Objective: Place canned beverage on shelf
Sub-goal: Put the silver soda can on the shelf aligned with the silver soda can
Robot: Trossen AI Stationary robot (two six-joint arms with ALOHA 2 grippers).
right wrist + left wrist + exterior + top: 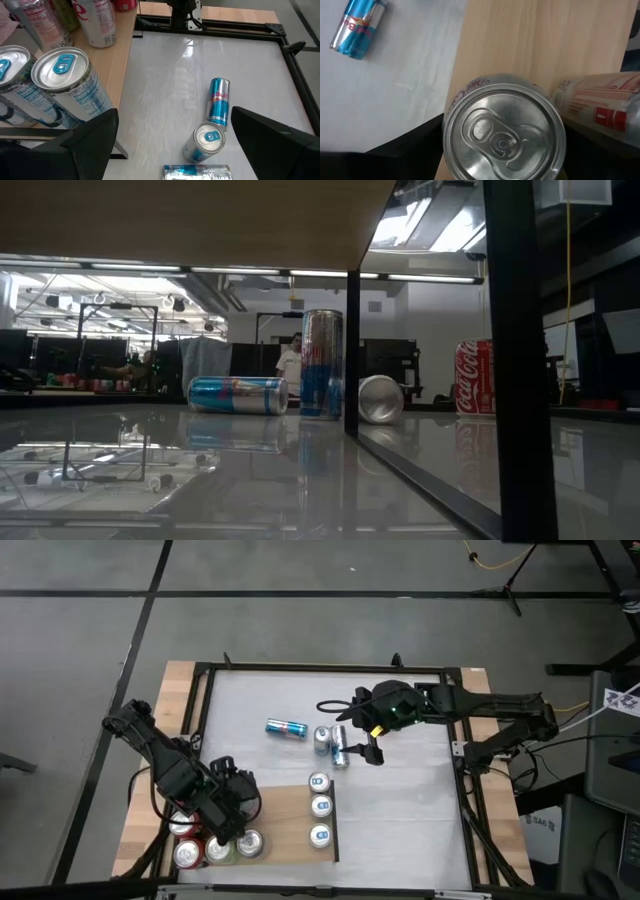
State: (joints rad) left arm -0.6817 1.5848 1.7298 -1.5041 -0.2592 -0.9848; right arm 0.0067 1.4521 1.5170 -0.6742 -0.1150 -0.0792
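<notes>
The shelf (pixel 285 825) is a light-brown wood panel at the table's near left. On it stand three blue-topped cans (pixel 320 807) in a row along its right edge, and red and silver cans at its near left. My left gripper (pixel 238 830) points down over a silver canned beverage (pixel 504 132), which stands upright on the shelf with one finger on each side of it. My right gripper (pixel 174 115) hangs open above loose blue cans (pixel 209 142) on the white table, touching none. My left gripper comes from above, and its dark fingers (pixel 405 150) stand to either side of the silver can's wall, below its top rim (pixel 451 107). The can's top hides the fingertips, so I cannot tell whether they touch it. The can stands upright on the shelf.
A blue can (pixel 286 728) lies on its side at mid-table. An upright one (pixel 323 737) and a lying one (pixel 340 752) are under the right gripper. Red cans (pixel 184 840) crowd the shelf's near left corner. A dark frame (pixel 465 770) rims the table.
</notes>
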